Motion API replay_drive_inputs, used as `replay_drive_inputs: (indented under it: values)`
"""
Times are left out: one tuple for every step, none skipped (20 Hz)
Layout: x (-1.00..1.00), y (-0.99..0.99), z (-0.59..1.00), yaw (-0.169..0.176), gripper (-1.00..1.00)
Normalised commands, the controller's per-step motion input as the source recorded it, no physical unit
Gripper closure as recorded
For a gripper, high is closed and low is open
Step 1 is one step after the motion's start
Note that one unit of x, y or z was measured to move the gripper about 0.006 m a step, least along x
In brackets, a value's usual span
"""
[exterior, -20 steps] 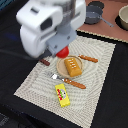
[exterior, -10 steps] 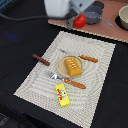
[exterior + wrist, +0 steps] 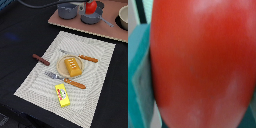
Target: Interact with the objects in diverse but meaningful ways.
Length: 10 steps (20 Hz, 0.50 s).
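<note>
Mostly out of frame: the gripper (image 3: 84,5) shows only as a dark bit at the top edge of the exterior view, right against the red tomato (image 3: 90,7). Wrist view is filled almost wholly by the tomato (image 3: 203,62), with a teal finger (image 3: 140,70) pressed along one side of it. The jaws stand about half open and most likely clamp the tomato; contact on one side at least. The tomato sits above the grey pots (image 3: 80,12) on the pinkish board (image 3: 107,30) at the far end.

On the striped placemat (image 3: 40,80): orange-yellow dotted bread block (image 3: 72,66) lying on a round tan plate (image 3: 60,64), centre of the mat. Wooden-handled knife (image 3: 87,58) just beyond the plate, wooden-handled fork (image 3: 67,81) just in front of it. Flat yellow packet (image 3: 62,95) near the mat's front edge; it has red and green print, too small to read. Thin dark-brown sausage (image 3: 41,60) at the exterior view's left of the plate, apart from it. No legible writing anywhere.
</note>
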Motion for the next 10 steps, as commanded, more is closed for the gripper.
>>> replay_drive_inputs:
  values:
    - [0.00, 0.92, -0.08, 0.002, 1.00]
    - [0.00, 0.90, -0.11, 0.004, 1.00]
    - [0.00, 0.89, -0.16, 0.005, 1.00]
    - [-0.01, 0.87, -0.20, 0.011, 1.00]
    - [-0.03, 0.86, -0.23, 0.013, 1.00]
    - [-0.06, 0.86, -0.26, 0.014, 1.00]
    - [-0.06, 0.85, -0.27, 0.015, 1.00]
    - [-0.07, 0.85, -0.29, 0.017, 1.00]
    - [-0.08, 0.85, -0.31, 0.019, 1.00]
    - [-0.09, 0.84, -0.33, 0.019, 1.00]
